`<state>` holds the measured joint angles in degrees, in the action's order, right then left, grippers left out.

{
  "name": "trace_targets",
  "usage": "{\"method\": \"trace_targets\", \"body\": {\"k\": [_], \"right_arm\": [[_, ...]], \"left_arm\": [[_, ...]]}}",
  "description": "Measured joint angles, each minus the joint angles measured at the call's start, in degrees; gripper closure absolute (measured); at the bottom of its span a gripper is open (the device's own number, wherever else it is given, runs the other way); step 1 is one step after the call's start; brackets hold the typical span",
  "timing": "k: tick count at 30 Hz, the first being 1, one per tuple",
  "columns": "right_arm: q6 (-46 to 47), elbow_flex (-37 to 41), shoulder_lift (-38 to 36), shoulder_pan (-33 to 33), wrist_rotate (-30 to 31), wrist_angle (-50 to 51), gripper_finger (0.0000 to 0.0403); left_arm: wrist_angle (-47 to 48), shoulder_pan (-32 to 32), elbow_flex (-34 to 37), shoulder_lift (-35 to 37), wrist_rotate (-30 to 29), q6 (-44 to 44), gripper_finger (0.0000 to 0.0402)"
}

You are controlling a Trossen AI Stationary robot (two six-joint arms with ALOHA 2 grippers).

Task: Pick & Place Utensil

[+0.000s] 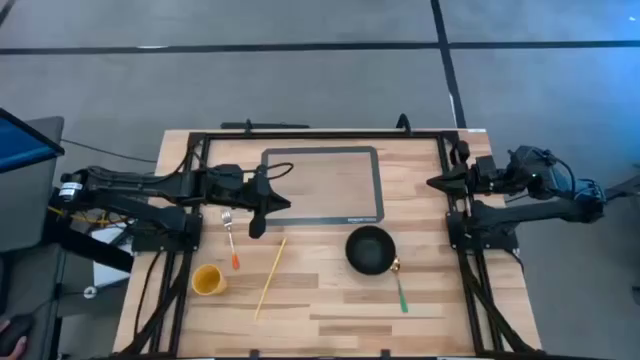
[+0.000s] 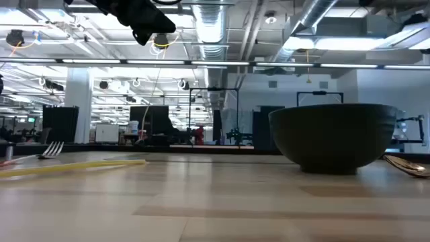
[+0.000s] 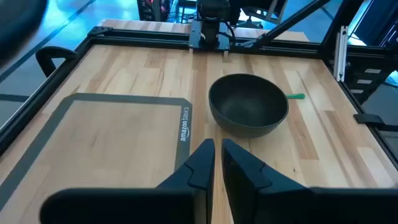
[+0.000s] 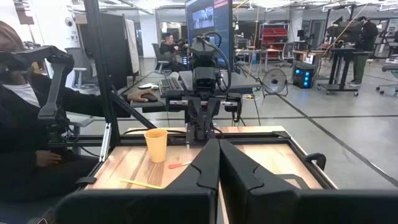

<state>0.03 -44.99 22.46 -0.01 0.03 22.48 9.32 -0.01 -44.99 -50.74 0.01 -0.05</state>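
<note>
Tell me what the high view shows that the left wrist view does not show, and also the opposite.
Only the high view shows the yellow cup, the fork with an orange handle, the yellow chopstick and the right gripper, parked at the table's right edge. Only the left wrist view shows up close the "amazon basics" print on the mat and the bowl's empty inside. Both show the dark bowl, the grey-bordered mat, the green-handled spoon and the left gripper, nearly closed and holding nothing.

Bright ceiling strip lights [image 2: 201, 64] illuminate evenly. The counter [image 2: 215, 202] blurs in the low view's foreground; the bowl [image 2: 332, 134] casts a soft shadow. Blue monitor glow tints the left wrist view.
</note>
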Motion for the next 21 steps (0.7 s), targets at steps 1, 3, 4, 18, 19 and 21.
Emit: {"method": "trace_targets", "body": {"k": [1,3,4,18,19,21], "right_arm": [[0.0,0.0,0.0,0.0,0.0,0.0,0.0403],[0.0,0.0,0.0,0.0,0.0,0.0,0.0403],[0.0,0.0,0.0,0.0,0.0,0.0,0.0403],[0.0,0.0,0.0,0.0,0.0,0.0,0.0403],[0.0,0.0,0.0,0.0,0.0,0.0,0.0403],[0.0,0.0,0.0,0.0,0.0,0.0,0.0403]], "left_arm": [[0.0,0.0,0.0,0.0,0.0,0.0,0.0372],[-0.3,0.0,0.0,0.0,0.0,0.0,0.0372],[-0.3,0.0,0.0,0.0,0.0,0.0,0.0372],[-0.8,0.0,0.0,0.0,0.0,0.0,0.0372],[-0.8,0.0,0.0,0.0,0.0,0.0,0.0372],[-0.8,0.0,0.0,0.0,0.0,0.0,0.0372]]}}
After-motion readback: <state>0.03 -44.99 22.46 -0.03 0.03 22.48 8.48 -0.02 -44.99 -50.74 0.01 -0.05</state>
